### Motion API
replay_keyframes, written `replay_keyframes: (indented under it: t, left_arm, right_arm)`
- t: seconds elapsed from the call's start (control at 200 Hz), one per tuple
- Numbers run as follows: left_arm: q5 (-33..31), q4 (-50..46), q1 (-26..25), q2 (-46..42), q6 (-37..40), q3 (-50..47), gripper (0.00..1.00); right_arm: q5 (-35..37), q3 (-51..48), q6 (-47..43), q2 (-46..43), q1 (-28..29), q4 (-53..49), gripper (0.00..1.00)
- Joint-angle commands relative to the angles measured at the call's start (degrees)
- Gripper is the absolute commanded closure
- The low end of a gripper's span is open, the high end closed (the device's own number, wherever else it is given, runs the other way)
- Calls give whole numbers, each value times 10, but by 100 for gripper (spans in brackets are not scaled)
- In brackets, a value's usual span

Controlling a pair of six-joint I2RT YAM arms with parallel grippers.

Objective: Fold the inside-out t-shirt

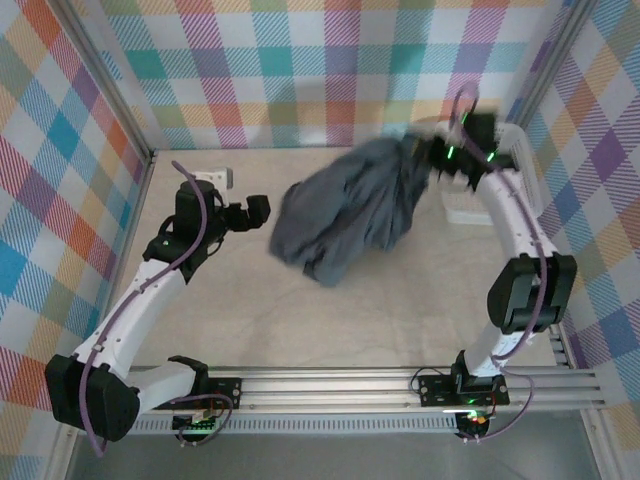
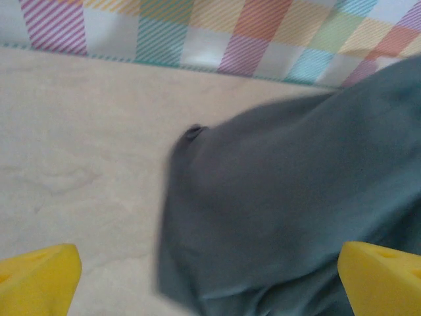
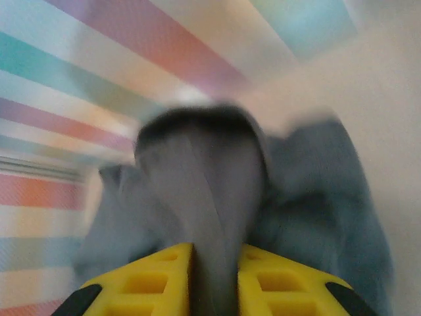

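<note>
One dark blue-grey soft cloth t-shirt (image 1: 355,215) is hanging bunched over the beige bench (image 1: 300,330).
The right gripper (image 1: 440,160) is clamping its top between its jaws; the left gripper (image 1: 252,212) is hovering beside it, jaws wide apart.

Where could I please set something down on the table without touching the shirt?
The near half of the table is bare, from the shirt down to the rail. The far strip by the wall, beyond the left gripper, is free too. The far right is crowded: shirt, right gripper and basket.
</note>
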Motion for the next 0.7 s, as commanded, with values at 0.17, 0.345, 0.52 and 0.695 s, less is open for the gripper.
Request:
replay_keyframes:
  t: [0.17, 0.345, 0.52, 0.695]
  left_arm:
    - [51, -44, -11, 113, -43, 40, 2]
    - [50, -115, -14, 253, -100, 135, 11]
    - [154, -116, -62, 374, -72, 229, 18]
    - [167, -105, -129, 449, -64, 314, 14]
  right_arm:
    - [26, -200, -31, -137, 21, -49, 47]
    - [61, -164, -49, -102, 28, -65, 44]
    - [102, -114, -60, -14, 34, -25, 34]
    - [67, -30, -79, 108, 38, 8, 52]
